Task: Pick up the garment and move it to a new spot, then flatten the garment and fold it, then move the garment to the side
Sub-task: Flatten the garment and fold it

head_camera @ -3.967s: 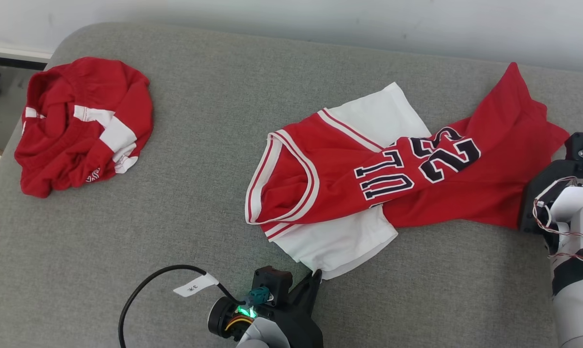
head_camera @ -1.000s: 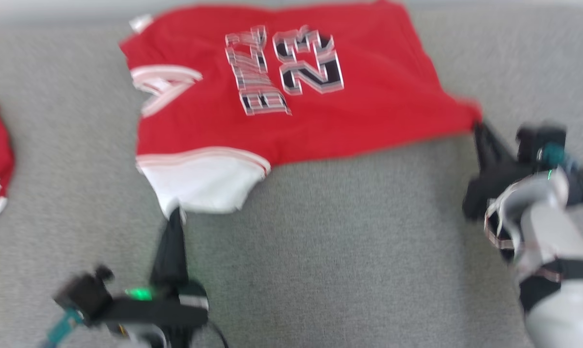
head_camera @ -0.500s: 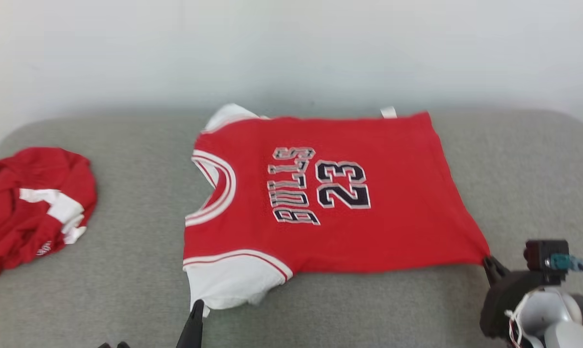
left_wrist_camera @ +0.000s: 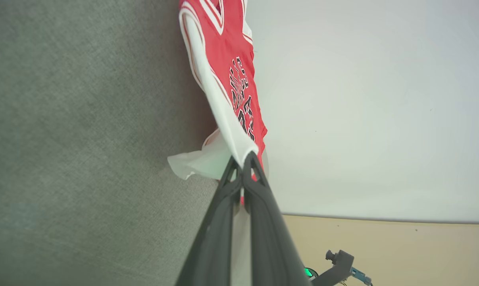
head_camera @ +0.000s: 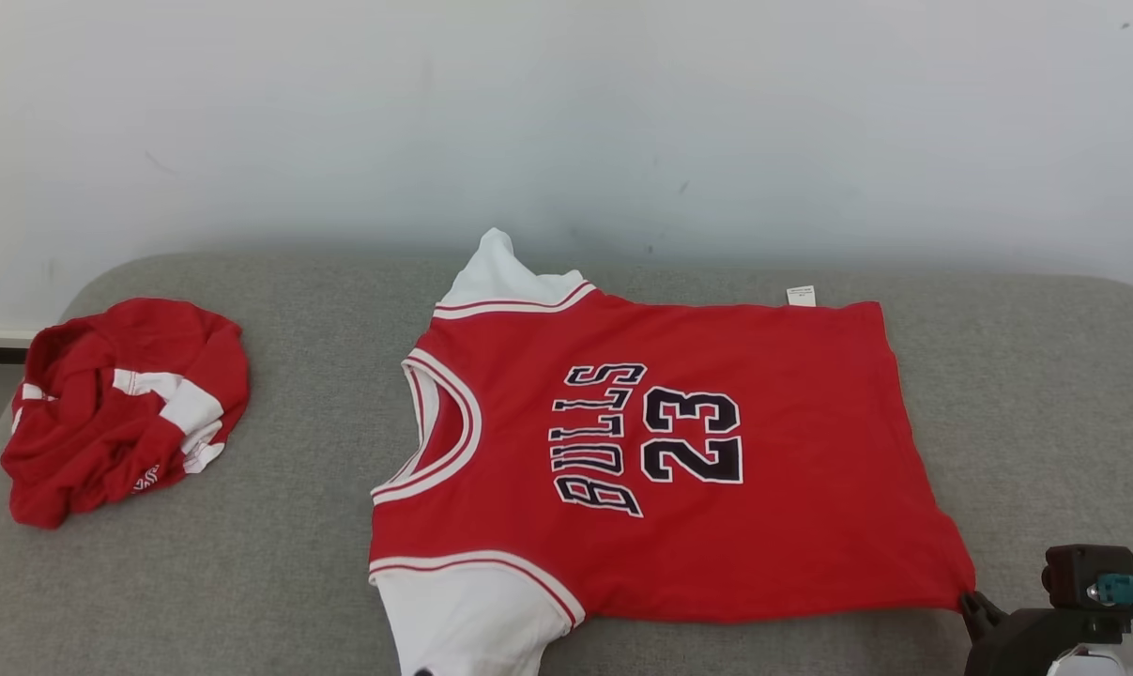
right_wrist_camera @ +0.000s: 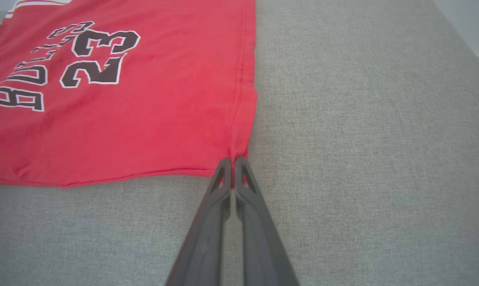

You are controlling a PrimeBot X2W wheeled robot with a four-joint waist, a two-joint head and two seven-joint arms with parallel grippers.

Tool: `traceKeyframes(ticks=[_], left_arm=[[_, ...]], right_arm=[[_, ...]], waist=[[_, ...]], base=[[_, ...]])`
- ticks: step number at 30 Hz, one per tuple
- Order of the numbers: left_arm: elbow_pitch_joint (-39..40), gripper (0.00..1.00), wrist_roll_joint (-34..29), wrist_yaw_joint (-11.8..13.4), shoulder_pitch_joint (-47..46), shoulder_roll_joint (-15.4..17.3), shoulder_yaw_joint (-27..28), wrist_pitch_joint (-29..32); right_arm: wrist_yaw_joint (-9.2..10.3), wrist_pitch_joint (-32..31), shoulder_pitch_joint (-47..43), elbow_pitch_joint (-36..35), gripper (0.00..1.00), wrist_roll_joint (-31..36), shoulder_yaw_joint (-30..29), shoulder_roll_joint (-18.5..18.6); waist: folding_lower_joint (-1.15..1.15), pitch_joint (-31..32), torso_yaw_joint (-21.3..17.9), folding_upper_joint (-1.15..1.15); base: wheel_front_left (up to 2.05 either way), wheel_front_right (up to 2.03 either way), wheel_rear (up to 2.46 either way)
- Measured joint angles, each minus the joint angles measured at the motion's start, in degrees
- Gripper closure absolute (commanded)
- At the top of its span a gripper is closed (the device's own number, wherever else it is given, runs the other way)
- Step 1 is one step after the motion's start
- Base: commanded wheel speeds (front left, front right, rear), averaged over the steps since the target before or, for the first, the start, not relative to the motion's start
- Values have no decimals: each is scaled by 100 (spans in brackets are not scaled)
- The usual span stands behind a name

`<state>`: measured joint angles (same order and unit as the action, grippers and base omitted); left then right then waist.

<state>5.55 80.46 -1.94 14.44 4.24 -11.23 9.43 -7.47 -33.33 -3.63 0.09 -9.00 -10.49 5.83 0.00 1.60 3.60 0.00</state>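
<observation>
The garment point(head_camera: 660, 460) is a red jersey with white sleeves and "BULLS 23" on it, spread nearly flat on the grey cushion point(head_camera: 322, 563). My right gripper point(right_wrist_camera: 233, 159) is shut on the near right hem corner of the garment point(right_wrist_camera: 116, 107); in the head view the right gripper point(head_camera: 968, 595) sits at that corner. My left gripper point(left_wrist_camera: 243, 159) is shut on the edge of the white sleeve of the garment point(left_wrist_camera: 223, 79), which rises a little off the cushion there. In the head view that white sleeve point(head_camera: 463, 624) runs off the bottom edge.
A second red and white garment point(head_camera: 120, 408) lies crumpled at the cushion's far left. A pale wall point(head_camera: 566, 113) runs behind the cushion. Bare grey cushion point(right_wrist_camera: 362, 139) stretches to the right of the jersey.
The camera has tilted and the whole picture shifted. Since four seconds ago the twisted jersey has been drawn out flat between both grippers. In the last half second it settled lower and flatter.
</observation>
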Motion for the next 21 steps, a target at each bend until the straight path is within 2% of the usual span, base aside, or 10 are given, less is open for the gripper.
traceKeyframes(ticks=[10,14,19,21], left_arm=[[296,100,190,265,508,222,32,289],[417,100,259,450,701,364,20,479],[617,100,441,460,793,419,151,536],[669,100,446,387,784,407,193,517]], right_arm=[[0,-210,-234,-325,100,115,-86,-90],[0,-415,-390,-413,100,163,-87,-86],[0,-548,-589,-491,100,183,-142,-62],[0,-520,-604,-515,100,179,-167,-79]], waist=[[0,2,-69,0],[0,-5,-70,0],[0,-22,-58,0],[0,-23,-63,0]], base=[[0,0,0],[0,0,0],[0,0,0],[0,0,0]])
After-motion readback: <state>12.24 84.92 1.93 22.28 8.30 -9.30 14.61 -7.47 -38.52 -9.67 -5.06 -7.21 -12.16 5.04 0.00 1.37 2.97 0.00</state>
